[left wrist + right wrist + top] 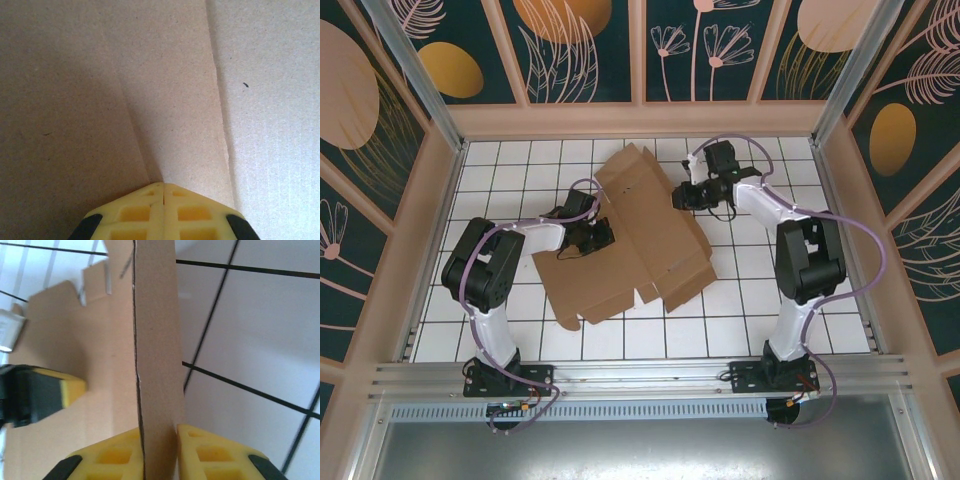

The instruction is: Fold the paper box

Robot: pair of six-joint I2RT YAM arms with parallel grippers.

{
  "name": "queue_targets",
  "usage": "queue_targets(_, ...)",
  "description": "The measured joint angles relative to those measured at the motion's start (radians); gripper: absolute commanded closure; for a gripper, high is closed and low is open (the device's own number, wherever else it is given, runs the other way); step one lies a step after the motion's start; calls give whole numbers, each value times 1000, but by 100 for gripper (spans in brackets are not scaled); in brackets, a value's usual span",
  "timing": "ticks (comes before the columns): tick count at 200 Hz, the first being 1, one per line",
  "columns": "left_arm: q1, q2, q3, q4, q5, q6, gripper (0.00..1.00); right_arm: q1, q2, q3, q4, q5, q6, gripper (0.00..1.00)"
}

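Where: the paper box (638, 240) lies on the white tiled table (760, 290) between the two arms, set at a slant, its long run going from the near left to the far middle.
Left part of the sheet: flat on the tiles in the top view, creases showing but no wall raised.
Right part of the sheet: one narrow flap (157, 355) along the right edge stands on edge in the right wrist view, lifted off the tiles beside it.
Done so far: by my reading little more than this first flap is started.
Left to do: the side walls, the end flaps and the lid all look unfolded, so most of the task remains.
Left gripper (163, 192): its yellow fingers are closed tight against each other with nothing between them, the tips pressed onto the cardboard just beside a crease; it looks to be pinning the sheet down.
Right gripper (160, 436): opening, already wider than the thickness of the card, one finger on each side of the raised flap at the box's right edge.
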Motion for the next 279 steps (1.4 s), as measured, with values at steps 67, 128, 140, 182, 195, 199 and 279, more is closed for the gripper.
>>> queue_targets(67,0,21,0,51,40,-34,100,54,-45,5,50,-290,72,36)
queue_targets(128,1,24,-8,79,50,-55,100,143,-51,5,125,-367,103,33)
queue_targets(140,1,24,-16,95,53,-61,100,157,-49,3,139,-369,108,33)
queue_targets(182,2,24,-33,134,60,-75,100,211,-23,-6,213,-395,133,33)
queue_targets(195,3,23,-36,140,64,-79,100,237,-11,-8,243,-395,137,33)
queue_targets(199,4,23,-37,141,65,-80,100,245,-8,-10,254,-395,138,33)
queue_targets(279,7,11,-53,146,75,-90,100,275,-19,-23,266,-318,142,35)
